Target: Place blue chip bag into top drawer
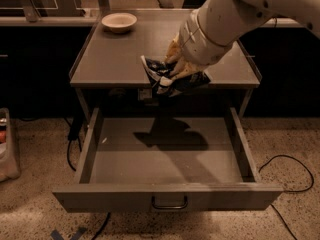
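The blue chip bag point(172, 77) is a crinkled dark blue foil bag with white print. My gripper point(176, 68) is shut on it and holds it in the air, just past the tabletop's front edge and above the back of the drawer. The top drawer point(167, 196) is pulled fully open below, grey metal with a curved handle point(170, 204) at the centre of its front panel. Its inside is bare, with the bag's shadow on the floor of it. My white arm comes in from the upper right.
A white bowl point(119, 21) sits at the back left of the grey tabletop point(110, 59). Cables point(292, 171) lie on the speckled floor to the right and left of the cabinet. A whitish bin point(6, 149) stands at the left edge.
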Robot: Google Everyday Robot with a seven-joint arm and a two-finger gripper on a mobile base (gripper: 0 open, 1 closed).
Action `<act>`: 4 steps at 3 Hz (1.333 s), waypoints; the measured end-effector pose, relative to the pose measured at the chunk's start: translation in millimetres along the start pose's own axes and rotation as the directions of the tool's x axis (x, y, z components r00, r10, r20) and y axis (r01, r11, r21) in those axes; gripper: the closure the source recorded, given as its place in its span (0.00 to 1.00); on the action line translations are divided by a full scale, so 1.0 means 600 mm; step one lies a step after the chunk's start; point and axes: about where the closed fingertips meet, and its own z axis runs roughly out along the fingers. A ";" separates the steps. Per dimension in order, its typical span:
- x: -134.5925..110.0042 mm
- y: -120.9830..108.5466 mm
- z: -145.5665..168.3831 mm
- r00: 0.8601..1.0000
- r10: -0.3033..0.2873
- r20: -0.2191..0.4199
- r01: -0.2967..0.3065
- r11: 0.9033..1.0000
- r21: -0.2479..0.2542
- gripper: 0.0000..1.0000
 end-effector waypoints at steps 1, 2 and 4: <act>-0.030 0.016 -0.018 1.000 0.027 -0.008 -0.027 0.999 -0.027 1.00; -0.061 0.029 -0.031 0.999 0.043 -0.020 -0.044 0.998 -0.053 1.00; -0.069 0.069 0.002 0.998 0.049 -0.051 -0.054 0.994 -0.096 1.00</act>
